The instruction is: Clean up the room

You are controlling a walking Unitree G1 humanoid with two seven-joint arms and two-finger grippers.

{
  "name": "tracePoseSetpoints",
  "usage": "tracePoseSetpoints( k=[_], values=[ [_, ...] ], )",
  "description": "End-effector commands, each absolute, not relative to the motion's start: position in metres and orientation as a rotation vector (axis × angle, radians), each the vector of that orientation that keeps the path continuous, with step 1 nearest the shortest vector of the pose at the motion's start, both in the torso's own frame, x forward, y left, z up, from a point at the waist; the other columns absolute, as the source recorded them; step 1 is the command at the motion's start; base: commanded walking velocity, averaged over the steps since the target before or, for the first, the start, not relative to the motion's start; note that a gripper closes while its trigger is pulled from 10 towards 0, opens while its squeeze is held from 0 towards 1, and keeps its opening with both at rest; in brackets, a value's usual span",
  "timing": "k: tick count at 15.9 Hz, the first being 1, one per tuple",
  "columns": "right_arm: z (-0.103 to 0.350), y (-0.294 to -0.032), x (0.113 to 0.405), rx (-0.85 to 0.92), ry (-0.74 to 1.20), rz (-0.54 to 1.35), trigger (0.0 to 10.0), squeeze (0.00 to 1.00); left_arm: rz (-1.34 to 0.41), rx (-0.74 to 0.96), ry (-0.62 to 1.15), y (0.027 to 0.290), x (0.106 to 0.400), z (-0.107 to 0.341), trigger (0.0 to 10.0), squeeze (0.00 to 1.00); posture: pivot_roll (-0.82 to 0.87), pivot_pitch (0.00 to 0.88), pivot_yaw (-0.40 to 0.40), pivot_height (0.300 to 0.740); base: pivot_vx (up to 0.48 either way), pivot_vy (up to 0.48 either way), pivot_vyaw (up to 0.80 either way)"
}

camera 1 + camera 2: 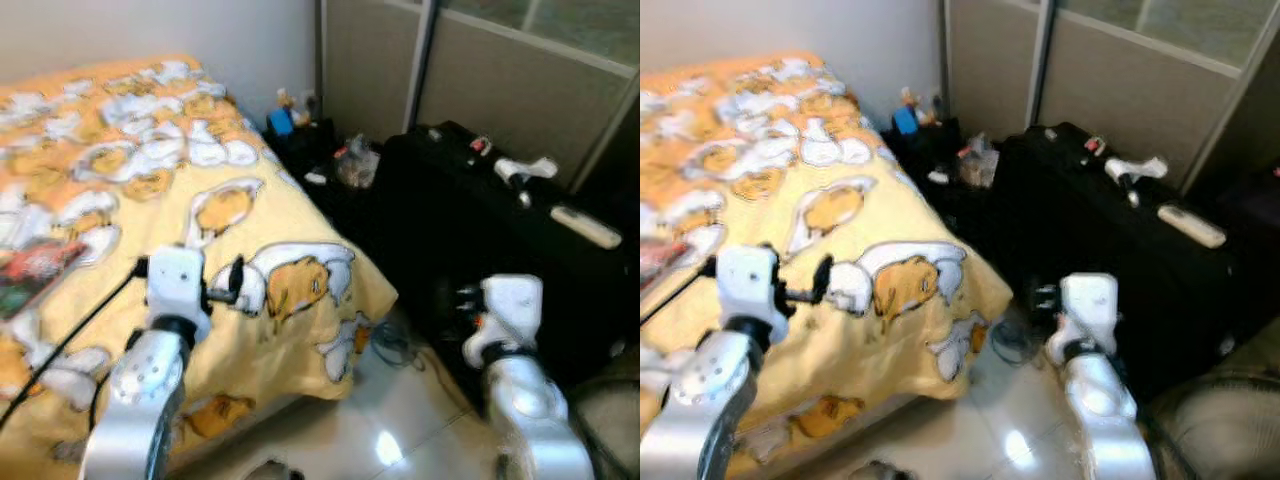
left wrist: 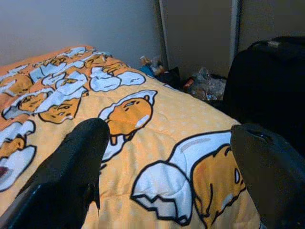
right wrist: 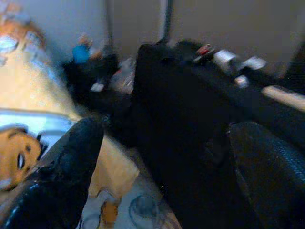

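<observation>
A bed with a yellow cartoon-egg blanket takes up the left side. A red-covered book lies on it near the left edge. My left gripper hovers open over the blanket's corner, fingers wide apart with nothing between them. My right gripper is open too, high above the floor and facing a black suitcase. On the suitcase lie a white hair-dryer-like object and a white remote. Small clutter sits in the corner: a blue item and a crumpled plastic bag.
Sliding closet doors run behind the suitcase. A tangle of cable lies on the glossy tile floor between the bed corner and the suitcase. That gap is narrow. A black cord trails from my left arm across the blanket.
</observation>
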State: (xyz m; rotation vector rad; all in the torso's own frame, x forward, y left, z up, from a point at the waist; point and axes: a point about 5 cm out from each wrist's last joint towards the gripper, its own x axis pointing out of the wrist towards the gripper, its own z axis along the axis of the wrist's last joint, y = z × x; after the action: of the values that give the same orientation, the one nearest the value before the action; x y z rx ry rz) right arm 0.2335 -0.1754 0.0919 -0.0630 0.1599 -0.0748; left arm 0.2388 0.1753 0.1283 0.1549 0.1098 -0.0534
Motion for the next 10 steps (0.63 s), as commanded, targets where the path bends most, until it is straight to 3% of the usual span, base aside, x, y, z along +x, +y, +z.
tracePoseSetpoints(
  k=[1,8,9,10],
  values=[
    [0.096,-0.17,0.235,-0.022,0.13,-0.043,10.0,1.0,-0.049,0.167,0.112,0.179,0.242,0.131,10.0,1.0,0.01,0.0,0.047,0.74,0.0,0.292,0.0],
    [0.091,-0.164,0.236,-0.006,0.204,0.024,10.0,1.0,-0.057,0.168,0.111,0.177,0.244,0.133,10.0,1.0,0.03,0.0,0.051,0.74,0.0,0.289,0.0],
    [0.089,-0.162,0.234,0.0,0.216,0.034,10.0,0.0,-0.053,0.169,0.113,0.178,0.242,0.133,10.0,1.0,0.03,0.0,0.049,0.74,0.0,0.285,0.0],
    [0.089,-0.161,0.235,-0.005,0.217,0.031,10.0,0.0,-0.054,0.172,0.113,0.178,0.242,0.133,10.0,1.0,0.03,0.0,0.049,0.74,0.0,0.292,0.0]
  ],
)
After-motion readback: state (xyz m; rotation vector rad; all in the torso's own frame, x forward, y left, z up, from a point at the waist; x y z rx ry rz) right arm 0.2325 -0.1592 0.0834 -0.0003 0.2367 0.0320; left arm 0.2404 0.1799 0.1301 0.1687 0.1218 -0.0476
